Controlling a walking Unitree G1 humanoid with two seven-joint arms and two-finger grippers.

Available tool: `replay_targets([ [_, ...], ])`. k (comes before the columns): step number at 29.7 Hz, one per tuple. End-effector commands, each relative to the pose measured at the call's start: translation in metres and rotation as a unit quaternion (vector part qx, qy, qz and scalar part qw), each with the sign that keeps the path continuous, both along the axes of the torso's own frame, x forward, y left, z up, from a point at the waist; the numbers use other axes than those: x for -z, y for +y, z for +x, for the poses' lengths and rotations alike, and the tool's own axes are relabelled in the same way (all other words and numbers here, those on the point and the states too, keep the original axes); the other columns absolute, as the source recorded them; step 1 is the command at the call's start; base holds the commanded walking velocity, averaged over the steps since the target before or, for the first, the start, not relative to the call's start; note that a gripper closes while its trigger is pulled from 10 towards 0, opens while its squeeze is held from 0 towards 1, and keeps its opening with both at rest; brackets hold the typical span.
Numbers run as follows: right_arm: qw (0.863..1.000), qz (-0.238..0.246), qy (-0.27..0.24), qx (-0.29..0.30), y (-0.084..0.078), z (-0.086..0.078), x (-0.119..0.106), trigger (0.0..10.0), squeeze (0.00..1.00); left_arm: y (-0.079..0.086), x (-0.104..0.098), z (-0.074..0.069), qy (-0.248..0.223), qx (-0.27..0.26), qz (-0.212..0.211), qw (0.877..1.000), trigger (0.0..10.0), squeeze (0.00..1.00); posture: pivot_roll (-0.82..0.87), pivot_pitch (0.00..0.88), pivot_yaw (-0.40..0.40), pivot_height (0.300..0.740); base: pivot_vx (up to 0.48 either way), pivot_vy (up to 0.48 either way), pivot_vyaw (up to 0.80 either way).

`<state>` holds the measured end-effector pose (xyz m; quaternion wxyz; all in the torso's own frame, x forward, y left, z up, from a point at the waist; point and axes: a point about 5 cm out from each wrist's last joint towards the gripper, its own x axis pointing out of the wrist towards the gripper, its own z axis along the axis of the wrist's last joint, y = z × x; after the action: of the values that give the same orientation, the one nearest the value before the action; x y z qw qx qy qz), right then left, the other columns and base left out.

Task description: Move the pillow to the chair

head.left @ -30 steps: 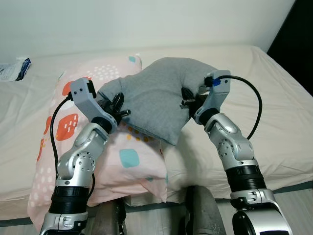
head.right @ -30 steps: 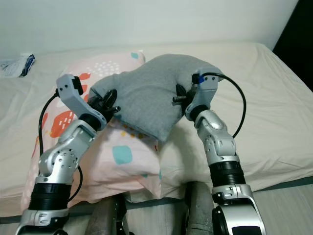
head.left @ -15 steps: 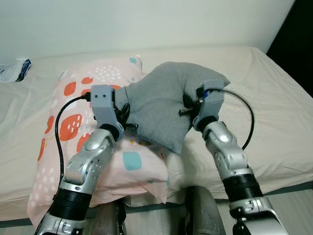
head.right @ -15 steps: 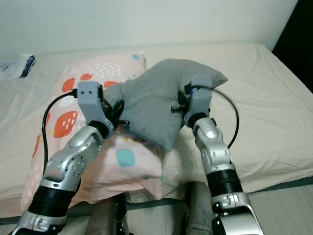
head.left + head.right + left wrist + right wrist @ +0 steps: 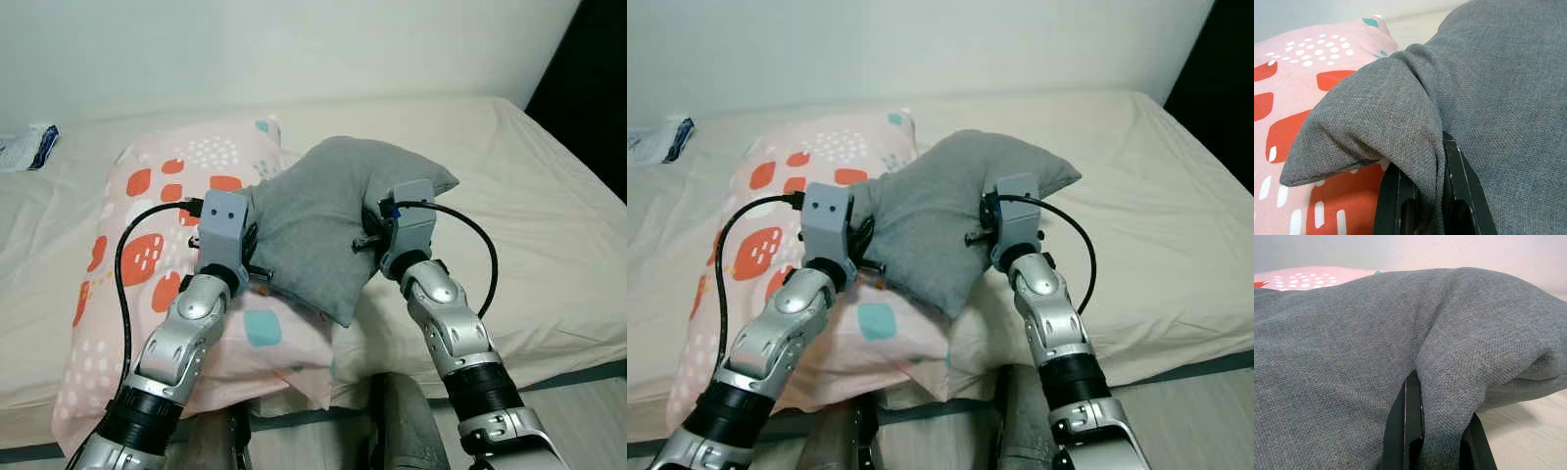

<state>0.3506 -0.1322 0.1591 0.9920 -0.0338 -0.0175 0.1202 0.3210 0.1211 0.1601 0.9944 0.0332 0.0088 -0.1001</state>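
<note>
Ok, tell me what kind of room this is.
Most likely a bedroom. A bed with a cream sheet runs up to a plain white wall, and a pink patterned pillow lies on it, with a grey pillow held up above, gripped on both sides by the robot.

beige bed (image 5: 549, 206), white wall (image 5: 294, 44)

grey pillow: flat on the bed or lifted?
Lifted. The grey pillow hangs bunched between the left gripper and right gripper, each pinching a fold, its lower corner drooping over the pink pillow.
</note>
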Motion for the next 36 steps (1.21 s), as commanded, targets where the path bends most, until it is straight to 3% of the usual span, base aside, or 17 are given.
replay_targets([
  [1, 1.000, -0.008, -0.010, 0.011, -0.002, 0.001, -0.004, 10.0, 0.00, 0.005, 0.010, -0.001, 0.012, -0.010, 0.030, 0.999, 10.0, 0.00, 0.02, 0.121, 0.018, 0.607, 0.000, 0.000, 0.00],
  [14, 1.000, -0.014, -0.016, 0.004, 0.001, 0.000, -0.004, 10.0, 0.00, 0.004, 0.014, -0.002, 0.014, 0.000, 0.025, 1.000, 10.0, 0.00, 0.02, 0.130, 0.015, 0.642, 0.000, 0.000, 0.00],
  [19, 1.000, -0.014, -0.017, 0.001, 0.002, 0.001, -0.005, 10.0, 0.00, 0.011, 0.016, -0.001, 0.031, -0.024, 0.001, 0.999, 10.0, 0.00, 0.02, 0.132, 0.014, 0.662, 0.000, 0.000, 0.00],
  [30, 1.000, -0.015, -0.018, 0.000, 0.002, 0.001, -0.005, 10.0, 0.00, 0.013, 0.018, 0.000, 0.045, -0.028, -0.009, 0.999, 10.0, 0.00, 0.02, 0.130, 0.014, 0.687, 0.000, 0.000, 0.00],
  [36, 1.000, -0.017, -0.019, -0.001, 0.002, 0.002, -0.005, 10.0, 0.00, 0.007, 0.011, -0.001, 0.010, -0.003, -0.006, 1.000, 10.0, 0.00, 0.02, 0.130, 0.012, 0.702, 0.000, 0.000, 0.00],
])
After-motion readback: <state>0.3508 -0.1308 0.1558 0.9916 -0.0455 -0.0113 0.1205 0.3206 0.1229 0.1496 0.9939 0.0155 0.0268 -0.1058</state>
